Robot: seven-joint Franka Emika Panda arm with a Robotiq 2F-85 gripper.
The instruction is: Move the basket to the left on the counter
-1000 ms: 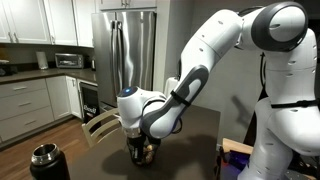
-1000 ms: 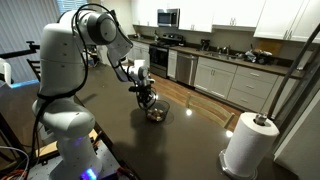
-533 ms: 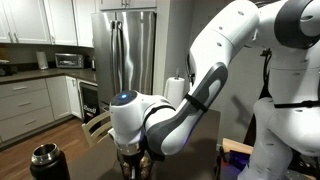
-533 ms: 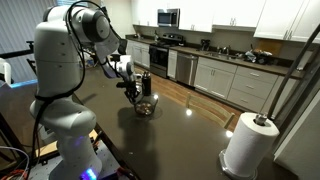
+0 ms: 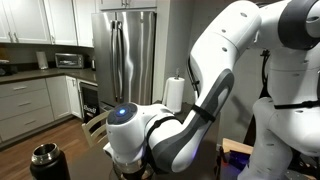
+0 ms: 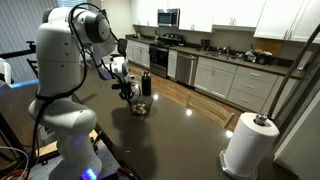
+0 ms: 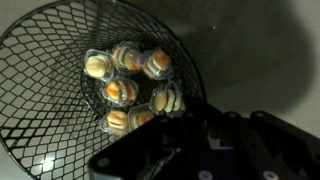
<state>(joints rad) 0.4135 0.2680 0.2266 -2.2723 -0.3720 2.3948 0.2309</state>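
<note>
Over the dark glossy desk (image 6: 200, 125), the fingers (image 7: 190, 140) are seemingly clamping the probably light, stiff wire basket (image 7: 45, 95) by its five-o'clock rim.

No text, label, brand, number or sign can be read on anything in the exterior views or the wrist view.

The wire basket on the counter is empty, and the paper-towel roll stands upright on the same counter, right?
No, it is not empty: the wrist view shows the basket holding several small tan lumps. The rest holds: it sits on the counter, and the paper-towel roll stands upright there.
</note>
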